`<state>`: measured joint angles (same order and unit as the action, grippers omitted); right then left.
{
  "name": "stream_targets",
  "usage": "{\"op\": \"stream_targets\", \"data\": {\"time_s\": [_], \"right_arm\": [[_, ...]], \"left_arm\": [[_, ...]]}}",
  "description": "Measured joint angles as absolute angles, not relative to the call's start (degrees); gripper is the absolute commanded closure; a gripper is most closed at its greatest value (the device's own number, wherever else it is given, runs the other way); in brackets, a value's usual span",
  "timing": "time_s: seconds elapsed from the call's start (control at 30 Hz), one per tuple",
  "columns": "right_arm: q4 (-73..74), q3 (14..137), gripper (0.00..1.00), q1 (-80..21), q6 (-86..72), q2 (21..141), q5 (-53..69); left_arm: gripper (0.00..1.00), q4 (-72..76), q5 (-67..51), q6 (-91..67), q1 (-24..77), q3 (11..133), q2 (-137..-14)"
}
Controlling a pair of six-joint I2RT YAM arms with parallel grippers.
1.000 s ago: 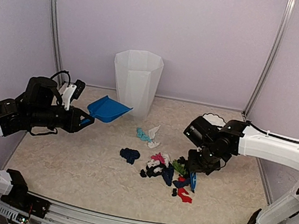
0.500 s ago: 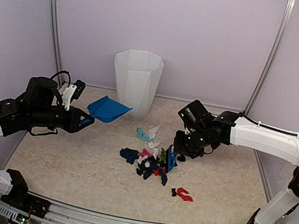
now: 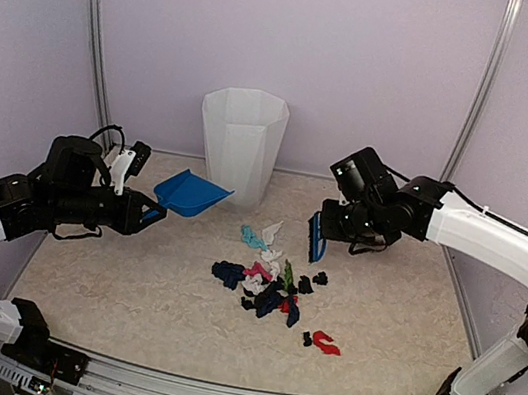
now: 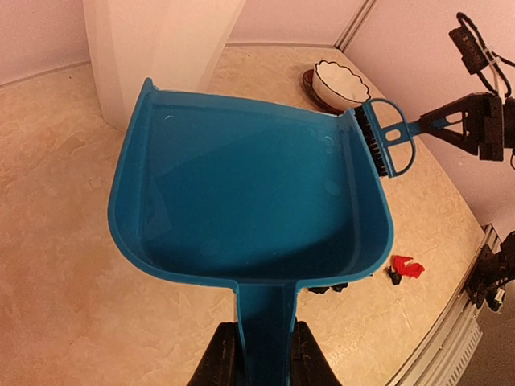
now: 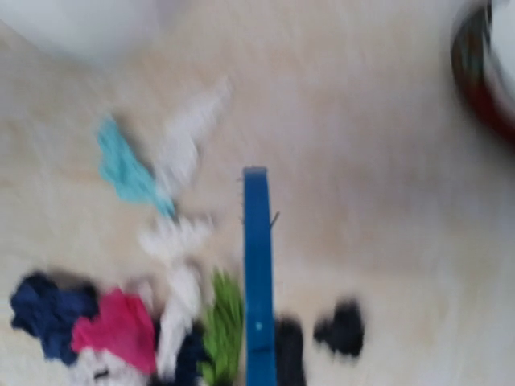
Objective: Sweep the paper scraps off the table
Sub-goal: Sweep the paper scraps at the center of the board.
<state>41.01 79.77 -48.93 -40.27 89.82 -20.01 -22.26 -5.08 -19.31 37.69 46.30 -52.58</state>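
A: Beige speckled table (image 3: pixel 108 283), lilac walls, tall white faceted plastic bin (image 3: pixel 241 143) at the far side. Scraps?
B: Small crumpled paper scraps (image 3: pixel 265 281) heaped mid-table, one red scrap (image 3: pixel 324 342) apart, nearer and to the right.
A: Left gripper (image 4: pixel 261 358)?
B: Clamped on the handle of the blue plastic dustpan (image 4: pixel 241 193), held above the table left of the pile. Likely placed to catch it.
A: Right gripper (image 3: pixel 341 221)?
B: Fingers closed on the blue plastic brush (image 3: pixel 316 237), raised just far-right of the pile. Probably lining up a stroke.
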Motion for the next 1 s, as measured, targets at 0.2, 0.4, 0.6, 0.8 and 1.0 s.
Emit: {"op": "stream_targets", "data": {"time_s": [0.2, 0.4, 0.6, 0.8, 1.0], "right_arm": [[27.42, 76.79, 1.0, -48.84, -22.94, 87.44, -22.2], [16.34, 73.71, 1.0, -48.82, -4.27, 89.1, -23.83], [6.26, 68.69, 1.0, -48.51, 13.72, 93.56, -22.59], [-0.12, 65.78, 1.0, -47.97, 30.22, 99.22, -17.85], [-6.46, 65.98, 1.0, -47.18, 43.53, 104.79, -16.99]], "left_arm": [[1.0, -22.46, -4.19, -19.29, 37.69, 46.3, -52.99], [1.0, -22.5, -3.55, -19.29, 37.58, 46.3, -52.99], [1.0, -22.5, -3.38, -19.29, 37.1, 46.3, -52.99], [1.0, -22.52, -2.98, -19.29, 37.04, 46.3, -52.99], [1.0, -22.55, -2.46, -19.27, 37.04, 46.3, -52.99]]}}
